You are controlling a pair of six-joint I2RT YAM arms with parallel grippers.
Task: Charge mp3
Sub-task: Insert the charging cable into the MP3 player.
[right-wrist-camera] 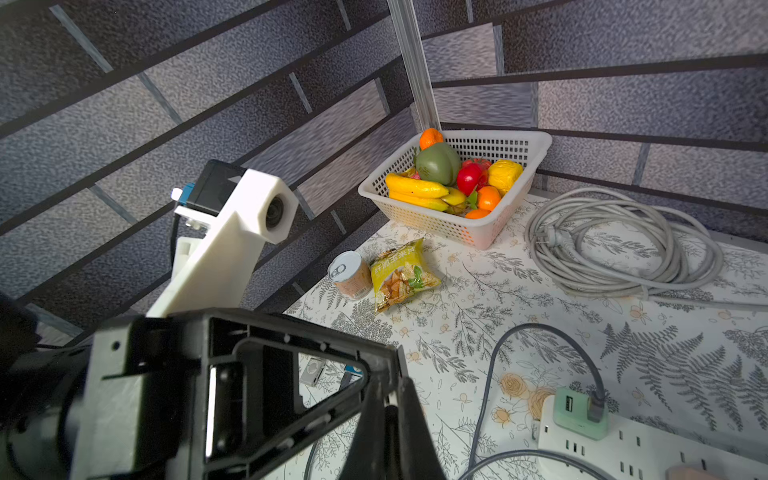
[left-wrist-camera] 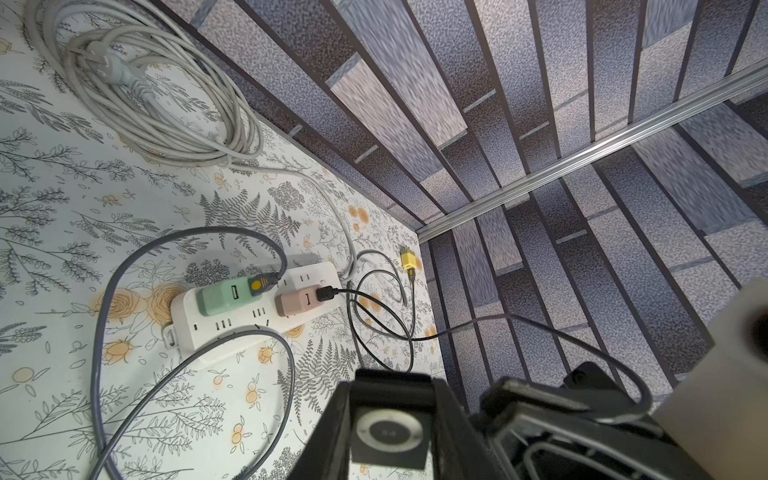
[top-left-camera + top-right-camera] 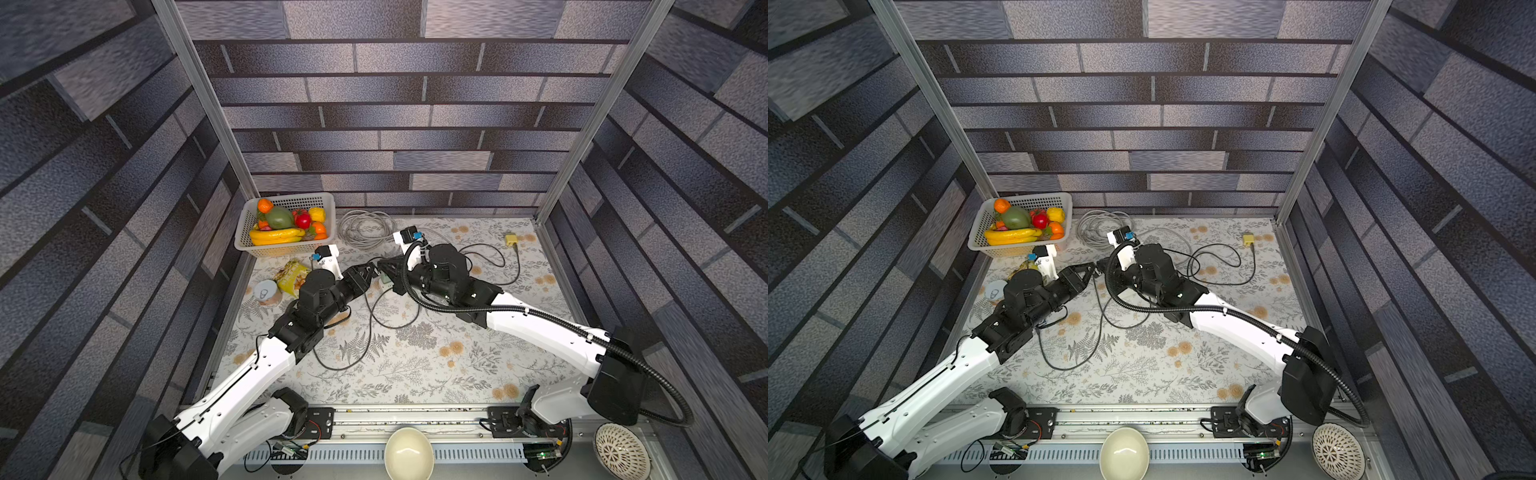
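The mp3 (image 2: 390, 434), a small dark grey square player with a round control wheel, sits between the jaws of my left gripper (image 2: 390, 415), which is shut on it above the table. In both top views the two grippers meet tip to tip mid-table, left gripper (image 3: 371, 268) facing right gripper (image 3: 384, 266). My right gripper (image 1: 390, 411) is shut on the plug end of a dark cable (image 2: 642, 395) that loops into it. A white power strip (image 2: 249, 332) carries a green USB adapter (image 2: 226, 296) and a pink one (image 2: 297, 302), each with a cable plugged in.
A coiled grey power cord (image 3: 365, 228) and a basket of fruit (image 3: 249, 245) lie at the back. A can (image 1: 350, 274) and a snack bag (image 1: 401, 276) are at the left. A yellow plug (image 3: 510, 239) lies back right. A small silver device (image 1: 312, 371) rests under the left gripper.
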